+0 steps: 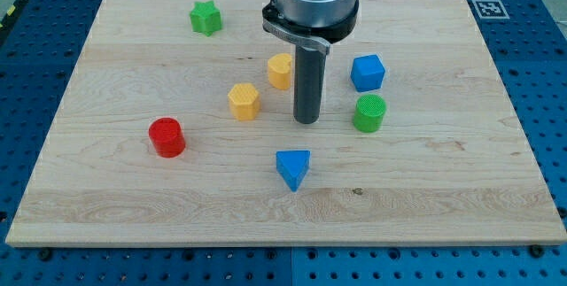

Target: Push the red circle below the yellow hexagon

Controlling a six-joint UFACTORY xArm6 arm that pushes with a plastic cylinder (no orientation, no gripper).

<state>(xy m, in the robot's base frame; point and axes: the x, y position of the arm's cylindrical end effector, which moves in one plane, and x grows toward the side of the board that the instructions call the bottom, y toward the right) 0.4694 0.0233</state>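
Note:
The red circle [166, 136] lies at the view's left middle of the wooden board [106, 206]. The yellow hexagon [244, 101] sits up and to the right of it, near the board's centre. My tip [306, 121] rests on the board to the right of the yellow hexagon, well apart from the red circle, and to the left of the green circle [369, 112]. It touches no block.
A second yellow block [280, 70] sits just up and left of the rod. A blue cube [367, 73] is at the right, a blue triangle [293, 168] below my tip, a green star [205, 18] at the top left.

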